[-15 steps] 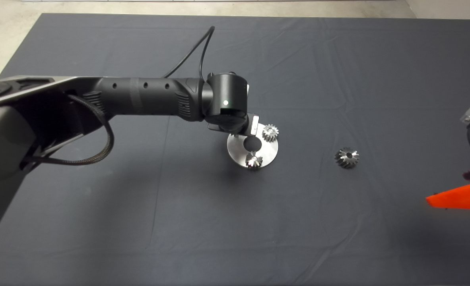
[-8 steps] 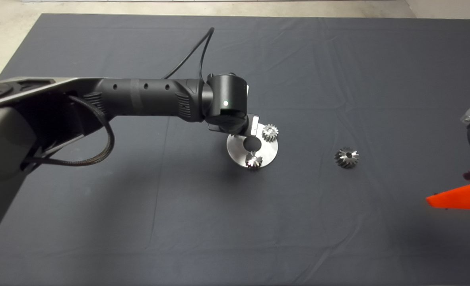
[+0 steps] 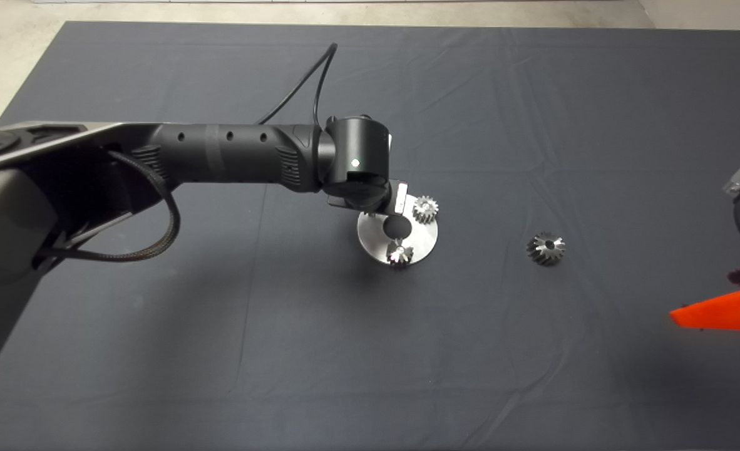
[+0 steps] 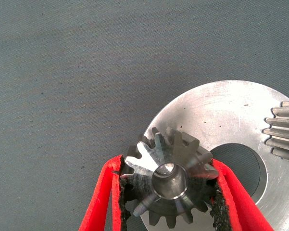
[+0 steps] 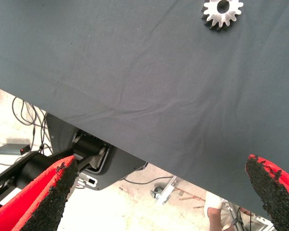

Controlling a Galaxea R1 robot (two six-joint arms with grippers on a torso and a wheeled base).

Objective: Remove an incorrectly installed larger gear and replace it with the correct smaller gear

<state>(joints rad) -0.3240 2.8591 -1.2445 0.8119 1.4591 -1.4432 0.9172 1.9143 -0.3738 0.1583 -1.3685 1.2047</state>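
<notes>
A round steel plate lies mid-mat with a centre hole. Two small silver gears stand on it. My left gripper is hidden under its wrist in the head view. In the left wrist view its pads press both sides of the smaller gear, which sits on a pin at the edge of the plate. The larger gear, darker and wider, lies loose on the mat to the right, and shows in the right wrist view. My right gripper waits open at the lower right edge.
The left arm reaches across the mat from the left, with a cable looping up behind its wrist. Bare floor lies past the mat's far left edge. The right wrist view shows cables and the robot base beyond the mat.
</notes>
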